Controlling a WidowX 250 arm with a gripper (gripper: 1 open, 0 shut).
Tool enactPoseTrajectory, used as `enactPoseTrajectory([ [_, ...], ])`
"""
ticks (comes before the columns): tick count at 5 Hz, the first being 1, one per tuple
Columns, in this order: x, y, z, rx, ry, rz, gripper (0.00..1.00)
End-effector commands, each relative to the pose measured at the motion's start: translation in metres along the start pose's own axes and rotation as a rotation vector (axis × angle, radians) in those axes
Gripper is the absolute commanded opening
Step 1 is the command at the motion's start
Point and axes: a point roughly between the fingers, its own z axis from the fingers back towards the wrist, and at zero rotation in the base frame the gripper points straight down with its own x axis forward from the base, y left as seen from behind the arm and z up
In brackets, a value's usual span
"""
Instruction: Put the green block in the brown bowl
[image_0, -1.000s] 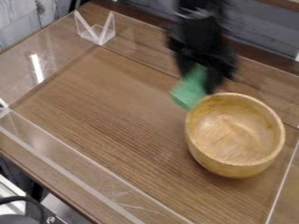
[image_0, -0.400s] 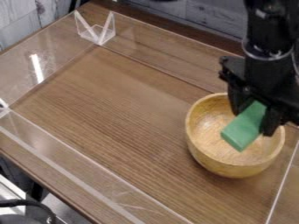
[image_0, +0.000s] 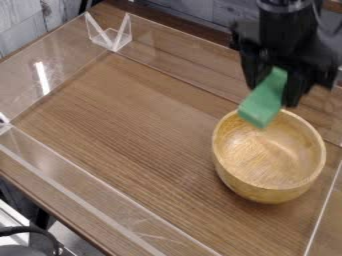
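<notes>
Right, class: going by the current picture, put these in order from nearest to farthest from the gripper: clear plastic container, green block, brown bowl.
1. Green block: at the gripper.
2. Brown bowl: just below the block in the picture.
3. Clear plastic container: off toward the upper left.

Scene fairly bright, bowl (image_0: 269, 153) lit inside. Arm (image_0: 234, 40) above it blurred, dark. Soft grain overall.

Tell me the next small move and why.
Probably ease the gripper toward the near side of the picture before letting go: the green block it holds appears over the far rim of the brown bowl, not over its middle.
</notes>
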Motion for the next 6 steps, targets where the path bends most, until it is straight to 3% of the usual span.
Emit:
enactPoseTrajectory([
  [1,0.001,-0.006,0.011,0.0,-0.078,-0.003,0.0],
  [3,-0.016,-0.031,-0.012,0.003,-0.1,-0.023,0.0],
  [4,-0.016,-0.034,-0.025,0.006,-0.11,-0.022,0.0],
  [6,-0.017,-0.029,-0.028,-0.001,-0.107,0.0,0.0],
])
